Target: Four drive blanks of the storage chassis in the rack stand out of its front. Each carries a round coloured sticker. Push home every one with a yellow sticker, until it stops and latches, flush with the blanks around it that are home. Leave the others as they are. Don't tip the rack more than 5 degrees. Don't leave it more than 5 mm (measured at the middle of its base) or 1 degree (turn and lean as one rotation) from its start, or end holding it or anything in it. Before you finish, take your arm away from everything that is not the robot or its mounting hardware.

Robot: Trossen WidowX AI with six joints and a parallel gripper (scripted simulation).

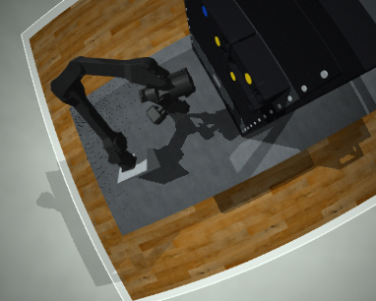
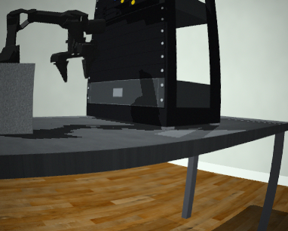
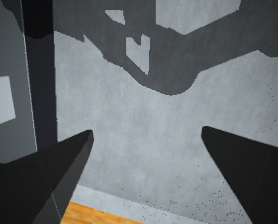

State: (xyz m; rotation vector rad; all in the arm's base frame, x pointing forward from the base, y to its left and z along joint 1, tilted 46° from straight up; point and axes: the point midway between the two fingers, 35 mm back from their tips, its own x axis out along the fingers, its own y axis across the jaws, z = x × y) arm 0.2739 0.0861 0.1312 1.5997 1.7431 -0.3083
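The black rack (image 1: 285, 49) stands at the back right of the grey mat. Seen from above, its front carries a blue sticker (image 1: 204, 10) and three yellow stickers (image 1: 217, 40), (image 1: 232, 76), (image 1: 248, 78). In the exterior view the rack (image 2: 151, 64) fills the middle, with two yellow stickers (image 2: 127, 1) at the top edge. My gripper (image 1: 156, 109) is open and empty, pointing down, left of the rack's front and apart from it. It also shows in the exterior view (image 2: 73, 69). In the wrist view both fingers frame bare mat.
The arm's base (image 1: 120, 154) stands at the left of the mat on a tall grey block. A grey block (image 2: 15, 98) stands at the left in the exterior view. The rack's front edge (image 3: 37, 75) shows at the left of the wrist view.
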